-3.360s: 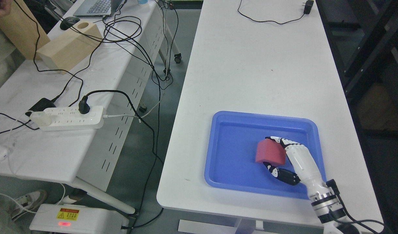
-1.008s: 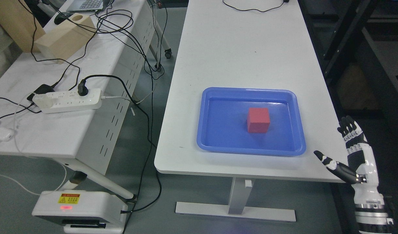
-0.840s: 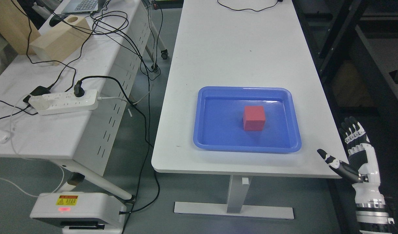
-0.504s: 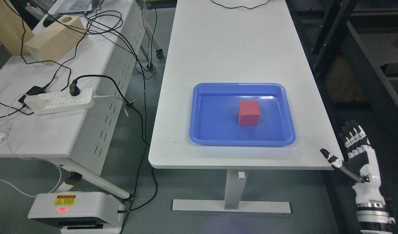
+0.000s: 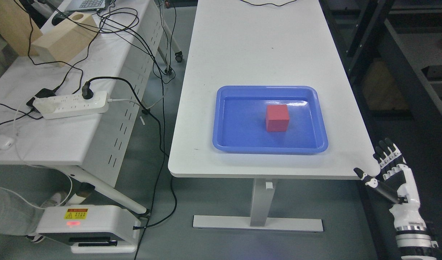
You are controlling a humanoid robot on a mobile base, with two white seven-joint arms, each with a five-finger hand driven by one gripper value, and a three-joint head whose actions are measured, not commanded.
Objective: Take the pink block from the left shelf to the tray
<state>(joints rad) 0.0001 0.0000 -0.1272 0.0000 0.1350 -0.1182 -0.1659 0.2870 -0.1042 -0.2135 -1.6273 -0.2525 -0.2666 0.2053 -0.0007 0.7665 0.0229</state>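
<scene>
I see the pink block [image 5: 277, 118] square and upright mid-tray [image 5: 224, 144], my right hand [image 5: 394, 177] at 4 o'clock off the table [image 5: 264, 50], fingers splayed, block released since 3.4 s ago.

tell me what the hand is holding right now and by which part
Nothing. The right hand is open and empty, off the table's near right corner, while the block sits free in the tray.

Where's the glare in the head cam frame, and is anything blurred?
Head view: a small white highlight sits on the blue tray floor near its far right corner, just right of the pink block; the block throws only a faint, soft shadow. The white table is evenly lit and not blown out. The open right hand at the lower right looks sharp, with no motion blur.
</scene>
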